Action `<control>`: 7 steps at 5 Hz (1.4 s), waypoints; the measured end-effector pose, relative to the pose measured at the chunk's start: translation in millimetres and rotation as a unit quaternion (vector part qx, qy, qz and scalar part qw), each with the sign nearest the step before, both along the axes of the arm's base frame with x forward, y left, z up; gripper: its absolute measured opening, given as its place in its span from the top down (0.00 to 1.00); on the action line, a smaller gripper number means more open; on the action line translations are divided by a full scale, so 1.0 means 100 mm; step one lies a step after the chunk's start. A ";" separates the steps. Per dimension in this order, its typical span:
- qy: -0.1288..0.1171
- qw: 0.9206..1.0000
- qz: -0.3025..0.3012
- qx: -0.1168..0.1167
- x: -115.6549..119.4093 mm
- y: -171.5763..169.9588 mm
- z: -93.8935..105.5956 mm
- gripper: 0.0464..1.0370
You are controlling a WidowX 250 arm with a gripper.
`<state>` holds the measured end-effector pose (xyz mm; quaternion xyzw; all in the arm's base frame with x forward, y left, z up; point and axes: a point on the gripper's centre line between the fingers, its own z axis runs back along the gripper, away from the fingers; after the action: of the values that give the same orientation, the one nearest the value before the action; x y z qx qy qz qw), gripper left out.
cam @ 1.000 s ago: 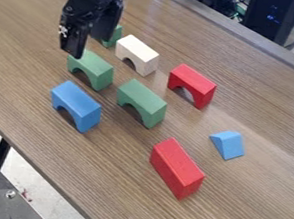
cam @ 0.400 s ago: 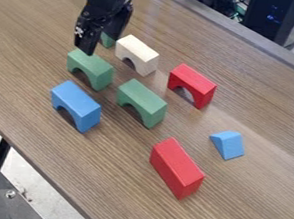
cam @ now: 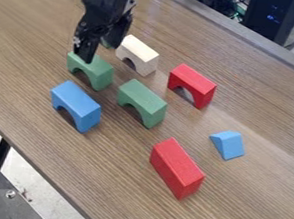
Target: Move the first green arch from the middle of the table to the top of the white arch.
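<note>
Pincer (cam: 97,51) spread, nothing seen gripped between its fingers; the nearer fingertip overlaps the top of the green arch (cam: 96,74) directly beneath. Touching or just in front of it, can't tell. That arch stands upright on the wooden table (cam: 41,141), and is my reading of the "first" one. A second green arch (cam: 144,102) stands below and to the pincer's right in the view; blue arch (cam: 77,105) straight below, past the first. White arch (cam: 138,53), the goal, upright just beside the pincer on its right; red arch (cam: 192,84) farther out that way. Part of another green block (cam: 105,43) behind the fingers. Step in hand, as judged: settle the grasp. Wants the fingers brought down either side of the arch's thickness, square to its long faces, centred over the opening, then an even squeeze. A bite near one end would likely let it swing. Lift straight up, well clear of the white arch, before crossing; a low carry could knock it. Set down level, ends matched, and release gently. Flat top should make a fair seat, though narrow.
</note>
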<state>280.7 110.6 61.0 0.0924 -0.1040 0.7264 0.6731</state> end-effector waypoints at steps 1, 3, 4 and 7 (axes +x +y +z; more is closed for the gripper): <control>-0.001 1.000 -0.020 0.010 -0.13 -0.01 -0.02 0.04; -0.012 0.999 -0.034 0.020 -0.16 0.00 -0.15 0.39; -0.024 1.000 -0.012 0.012 -0.07 0.04 -0.22 0.49; -0.007 0.999 0.032 -0.034 -0.14 0.10 -0.14 0.49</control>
<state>266.3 120.6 47.2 0.0677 -0.0812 0.7515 0.6512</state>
